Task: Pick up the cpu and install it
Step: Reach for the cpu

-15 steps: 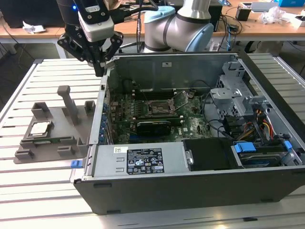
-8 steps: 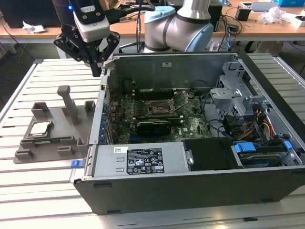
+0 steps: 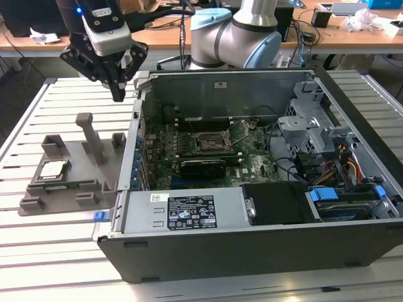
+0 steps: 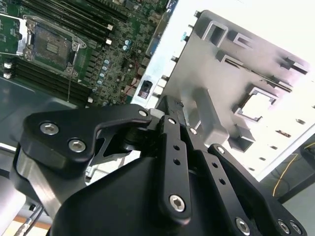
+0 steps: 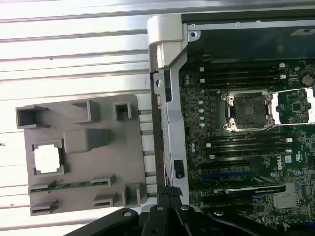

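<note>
The cpu (image 3: 51,170) lies flat in a recess of the grey fixture plate (image 3: 77,153) on the slatted table, at the exterior view's left. It shows as a pale square in both wrist views (image 5: 47,159) (image 4: 258,107). My gripper (image 3: 118,93) hangs high in the air over the gap between the plate and the open computer case, well above and behind the cpu. Its black fingers (image 4: 169,112) are shut together with nothing between them. The open black-and-metal socket (image 3: 210,142) sits on the motherboard inside the case, also seen in the wrist views (image 5: 246,110) (image 4: 51,47).
The computer case (image 3: 189,217) lies on its side with tall metal walls around the motherboard. An upright post (image 3: 89,131) and several blocks rise from the fixture plate. Drive cages and cables (image 3: 334,157) fill the case's side at the exterior view's right. A desk with clutter stands behind.
</note>
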